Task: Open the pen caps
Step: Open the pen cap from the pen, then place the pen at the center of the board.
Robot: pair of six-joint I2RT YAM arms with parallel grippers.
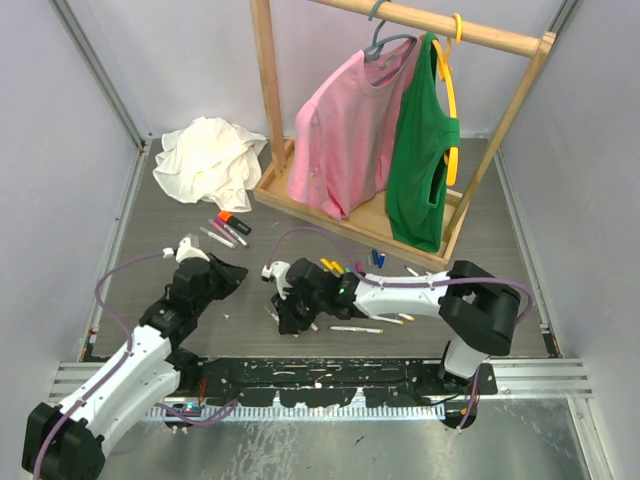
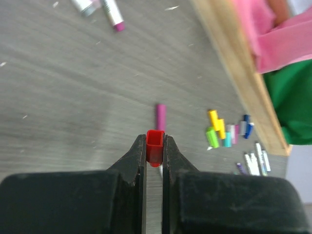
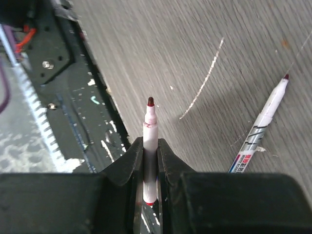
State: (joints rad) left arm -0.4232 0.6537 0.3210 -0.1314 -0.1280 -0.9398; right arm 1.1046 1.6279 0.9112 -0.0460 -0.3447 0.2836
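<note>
The left gripper (image 2: 155, 155), jaws narrowed on the red cap (image 2: 155, 142), and the right gripper (image 3: 150, 155), jaws clamped on a bare-tipped pen (image 3: 149, 124), hang apart over the desk (image 2: 73, 97), evidently so the freed cap can join the loose caps (image 2: 220, 129).

Only the top of the red cap (image 2: 155, 144) shows, the rest buried in the left gripper (image 2: 155, 139). The pen (image 3: 150, 131) in the right gripper (image 3: 150, 146) shows down to its red rear end, and the loose pen (image 3: 265, 114) on the table (image 3: 195, 39) loses its rear end behind that gripper. The left wrist view's top edge cuts two pens (image 2: 111, 10). From above, the caps (image 1: 333, 266) by the wooden rack (image 1: 300, 205) are small but can be told apart by colour
</note>
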